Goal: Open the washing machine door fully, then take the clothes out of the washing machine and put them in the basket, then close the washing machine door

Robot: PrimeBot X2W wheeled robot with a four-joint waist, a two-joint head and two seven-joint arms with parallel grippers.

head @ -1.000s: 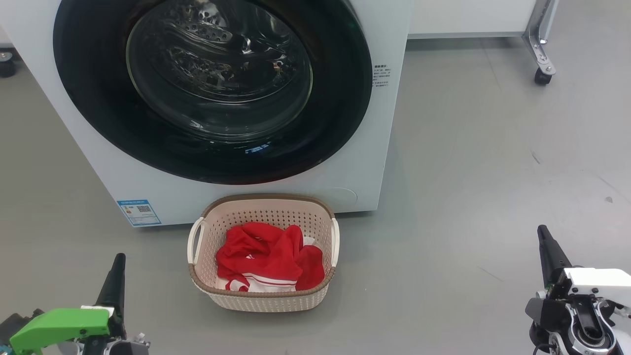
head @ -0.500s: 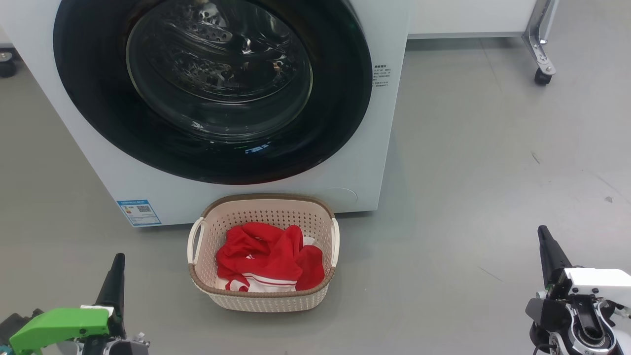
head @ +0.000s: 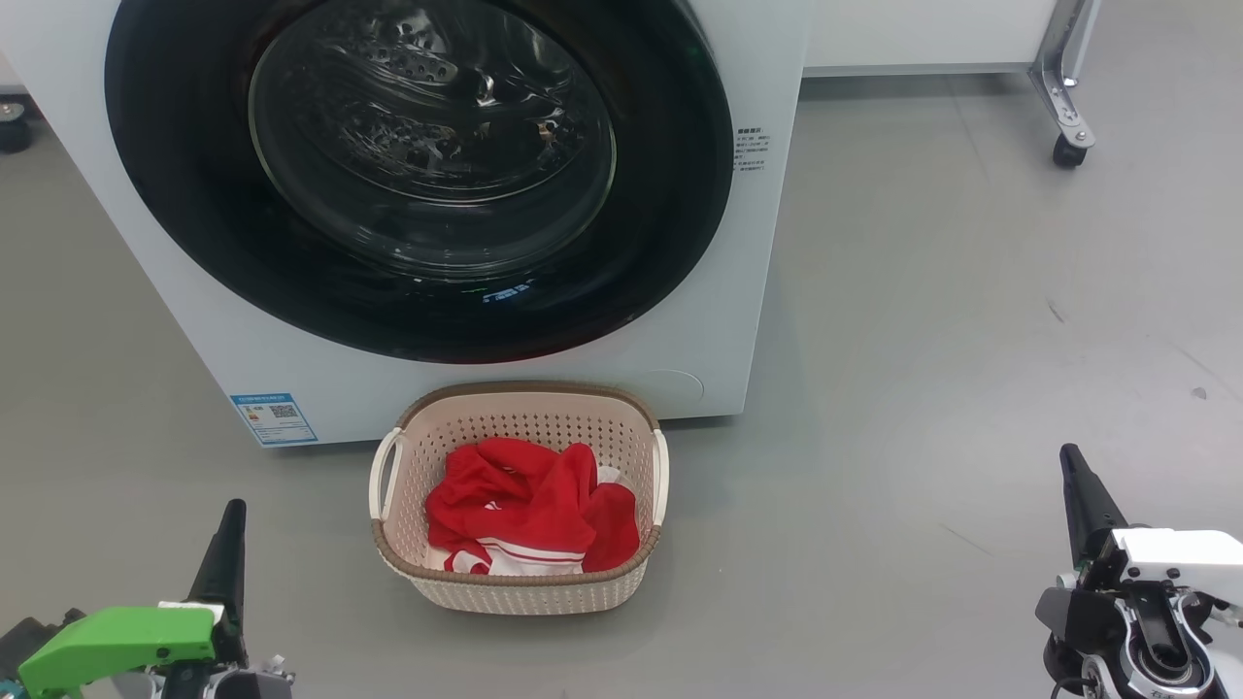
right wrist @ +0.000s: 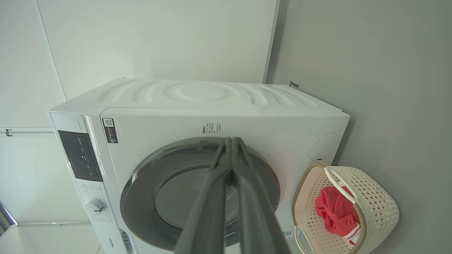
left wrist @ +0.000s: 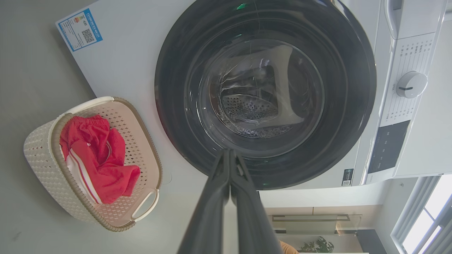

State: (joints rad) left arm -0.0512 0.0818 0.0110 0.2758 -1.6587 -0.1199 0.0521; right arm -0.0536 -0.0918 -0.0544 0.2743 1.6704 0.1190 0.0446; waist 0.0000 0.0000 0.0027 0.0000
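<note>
The white washing machine (head: 486,383) (left wrist: 123,63) (right wrist: 212,102) stands ahead with its round black-rimmed door (head: 680,214) (left wrist: 353,106) (right wrist: 141,183) lying flat against the front, closed. On the floor before it sits the cream basket (head: 520,587) (left wrist: 39,155) (right wrist: 378,204), holding the red clothes (head: 529,515) (left wrist: 95,151) (right wrist: 333,211) with white stripes. My left gripper (head: 231,515) (left wrist: 230,152) hangs low at the left, shut and empty, well back from the basket. At the lower right my right gripper (head: 1069,456) (right wrist: 233,140) is also shut on nothing.
A blue label (head: 274,417) sits at the machine's lower left corner. A metal frame leg with a caster (head: 1068,150) stands at the back right, another caster (head: 14,126) at the far left. Grey floor (head: 923,340) spreads to the right of the machine.
</note>
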